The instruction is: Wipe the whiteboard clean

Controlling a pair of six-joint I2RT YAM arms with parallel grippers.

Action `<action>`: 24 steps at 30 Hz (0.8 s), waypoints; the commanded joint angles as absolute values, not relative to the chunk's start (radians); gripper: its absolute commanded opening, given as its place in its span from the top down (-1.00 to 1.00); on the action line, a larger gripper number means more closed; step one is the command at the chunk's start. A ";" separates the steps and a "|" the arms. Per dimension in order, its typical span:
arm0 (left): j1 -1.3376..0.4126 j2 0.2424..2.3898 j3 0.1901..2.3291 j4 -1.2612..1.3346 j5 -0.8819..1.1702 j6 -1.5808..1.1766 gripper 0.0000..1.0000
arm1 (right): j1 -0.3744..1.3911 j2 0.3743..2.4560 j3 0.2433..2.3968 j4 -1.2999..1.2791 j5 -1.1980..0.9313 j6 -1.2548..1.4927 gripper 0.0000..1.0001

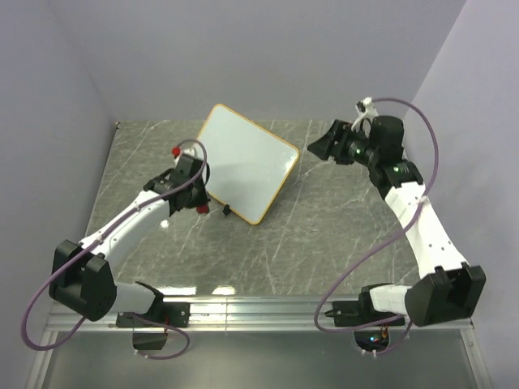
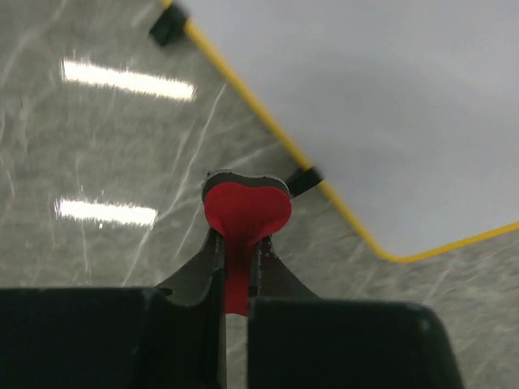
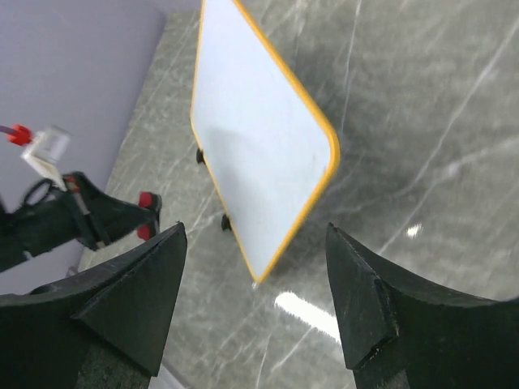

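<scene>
From above, the whiteboard (image 1: 247, 162) stands tilted on the grey marbled table (image 1: 324, 235), turned like a diamond, left of centre and toward the back. The left gripper (image 1: 200, 204) sits at the board's lower-left edge, clamped on a small red eraser (image 1: 203, 208), just beside a black clip (image 1: 227, 211) on the rim. The right gripper (image 1: 320, 146) hovers off the board's right corner, fingers spread wide with nothing between them.

In the left wrist view, the left gripper (image 2: 235, 243) has its two fingers pressed together on the narrow waist of the eraser (image 2: 246, 211), whose rounded red end sticks out in front. The eraser is over bare table (image 2: 97, 146), close outside the board's yellow rim. The whiteboard (image 2: 389, 105) fills the upper right, its face plain white. Two clips (image 2: 304, 180) sit on the near edge.

In the right wrist view, the right gripper (image 3: 253, 235) has its fingers far apart, above the table (image 3: 422, 121). The whiteboard (image 3: 259, 146) lies beyond them, and the left gripper (image 3: 142, 217), with the red eraser, is just off its left edge.
</scene>
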State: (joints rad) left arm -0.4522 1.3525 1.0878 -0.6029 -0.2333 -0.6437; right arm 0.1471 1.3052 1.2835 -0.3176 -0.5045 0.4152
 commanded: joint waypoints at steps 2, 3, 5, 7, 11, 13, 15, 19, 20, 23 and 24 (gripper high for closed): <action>-0.451 1.287 0.918 -0.601 -0.186 -0.707 0.68 | 0.144 1.214 1.151 -0.313 -0.471 0.443 -0.52; -0.451 1.281 0.895 -0.594 -0.181 -0.722 0.60 | 0.146 1.181 1.122 -0.314 -0.465 0.446 -0.52; -0.451 1.281 0.841 -0.581 -0.170 -0.739 0.33 | 0.146 1.149 1.097 -0.325 -0.454 0.453 -0.52; -0.451 1.287 0.803 -0.572 -0.175 -0.750 0.12 | 0.146 1.102 1.068 -0.337 -0.446 0.459 -0.52; -0.453 1.267 0.795 -0.568 -0.186 -0.762 -0.45 | 0.144 1.008 1.009 -0.344 -0.434 0.469 -0.53; -0.453 1.246 0.813 -0.583 -0.199 -0.768 -0.87 | 0.146 0.951 0.982 -0.368 -0.431 0.462 -0.53; -0.454 1.229 0.827 -0.623 -0.225 -0.772 -0.99 | 0.144 0.899 0.971 -0.396 -0.426 0.448 -0.55; -0.454 1.189 0.874 -0.679 -0.261 -0.769 -0.99 | 0.146 0.827 0.973 -0.480 -0.436 0.404 -0.57; -0.454 1.186 0.885 -0.687 -0.262 -0.758 -0.99 | 0.146 0.813 0.974 -0.494 -0.439 0.397 -0.57; -0.457 1.177 0.958 -0.748 -0.278 -0.756 -0.93 | 0.146 0.741 0.969 -0.547 -0.460 0.397 -0.57; -0.460 1.172 1.009 -0.791 -0.273 -0.753 -0.90 | 0.146 0.698 0.973 -0.566 -0.465 0.403 -0.57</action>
